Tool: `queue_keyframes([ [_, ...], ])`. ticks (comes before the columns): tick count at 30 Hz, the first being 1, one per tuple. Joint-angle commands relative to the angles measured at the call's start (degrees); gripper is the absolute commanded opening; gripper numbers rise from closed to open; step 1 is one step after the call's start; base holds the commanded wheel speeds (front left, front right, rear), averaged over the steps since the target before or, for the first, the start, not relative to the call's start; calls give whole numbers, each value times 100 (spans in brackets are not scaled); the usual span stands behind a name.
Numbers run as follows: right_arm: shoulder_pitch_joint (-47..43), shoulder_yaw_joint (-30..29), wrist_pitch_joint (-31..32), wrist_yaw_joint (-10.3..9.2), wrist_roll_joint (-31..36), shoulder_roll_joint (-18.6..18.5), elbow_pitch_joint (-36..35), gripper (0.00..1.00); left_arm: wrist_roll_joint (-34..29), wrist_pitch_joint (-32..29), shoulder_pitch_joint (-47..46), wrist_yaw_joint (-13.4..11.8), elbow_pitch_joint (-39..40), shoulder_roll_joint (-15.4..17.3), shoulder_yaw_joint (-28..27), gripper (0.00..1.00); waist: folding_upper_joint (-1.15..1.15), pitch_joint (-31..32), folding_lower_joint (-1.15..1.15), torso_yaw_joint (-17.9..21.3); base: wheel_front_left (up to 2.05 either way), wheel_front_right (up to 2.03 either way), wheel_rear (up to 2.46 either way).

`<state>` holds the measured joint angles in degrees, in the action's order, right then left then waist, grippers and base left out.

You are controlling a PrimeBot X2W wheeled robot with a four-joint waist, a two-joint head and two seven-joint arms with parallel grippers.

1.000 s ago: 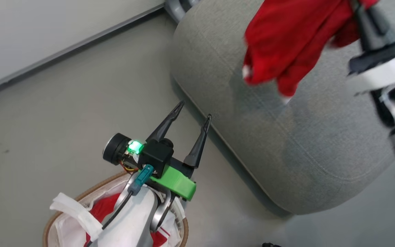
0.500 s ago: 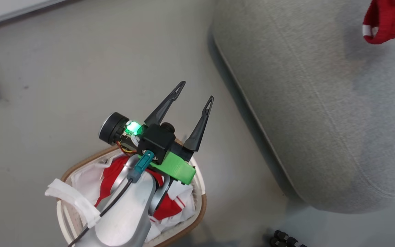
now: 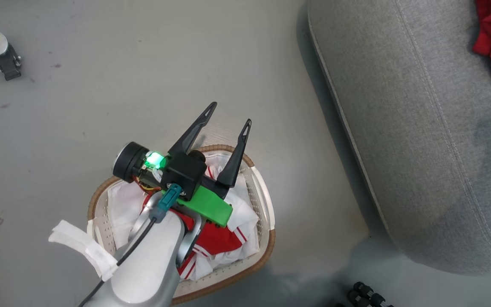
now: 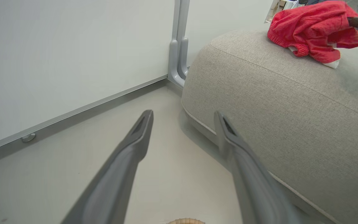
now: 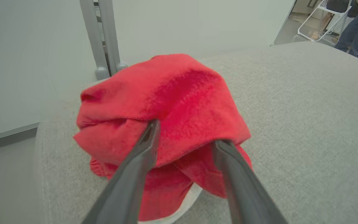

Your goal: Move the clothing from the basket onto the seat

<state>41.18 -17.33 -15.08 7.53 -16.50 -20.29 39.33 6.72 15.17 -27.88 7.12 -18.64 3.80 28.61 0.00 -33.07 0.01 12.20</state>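
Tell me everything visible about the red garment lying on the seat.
The red garment is soft, bright cloth bunched in a rumpled mound, a white edge peeking out beneath. It rests on the grey seat near its rounded end. The right gripper stands open, its fingertips against the folds.

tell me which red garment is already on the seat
The crumpled red garment on the grey seat, at the right hand; the stripe-trimmed garment lies in the basket.
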Motion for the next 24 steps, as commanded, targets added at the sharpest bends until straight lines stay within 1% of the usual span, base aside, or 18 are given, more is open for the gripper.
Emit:
queue_keyframes([
  [1, -174, -115, -13, -8, 59, 42, -2, 100, -25, -3, 69, 29, -32, 26, -10, 100, 0, 133, -1, 84, 0, 0, 0],
  [3, -406, -159, -13, -7, 169, 150, -7, 100, 5, -2, 119, 31, -90, 16, -25, 100, 0, 254, -1, 130, 0, 0, 0],
  [8, -873, -35, -13, -8, 464, 348, -165, 100, 123, -3, 250, -15, -115, -16, -180, 100, 0, 590, -1, 224, 0, 0, 0],
  [12, -1179, 118, -13, -8, 470, 495, -428, 100, 141, -2, 351, -23, -131, -37, -274, 100, 0, 859, -1, 215, 0, 0, 0],
  [17, -1471, 647, -12, -8, 383, 625, -894, 100, 174, -3, 545, -99, -99, -61, -492, 100, 0, 1218, -1, 92, 0, 0, 0],
  [24, -1457, 1392, -13, -8, 263, 877, -1500, 100, 121, -3, 762, -212, -84, -35, -1030, 100, 0, 1472, -1, -186, 0, 0, 0],
])
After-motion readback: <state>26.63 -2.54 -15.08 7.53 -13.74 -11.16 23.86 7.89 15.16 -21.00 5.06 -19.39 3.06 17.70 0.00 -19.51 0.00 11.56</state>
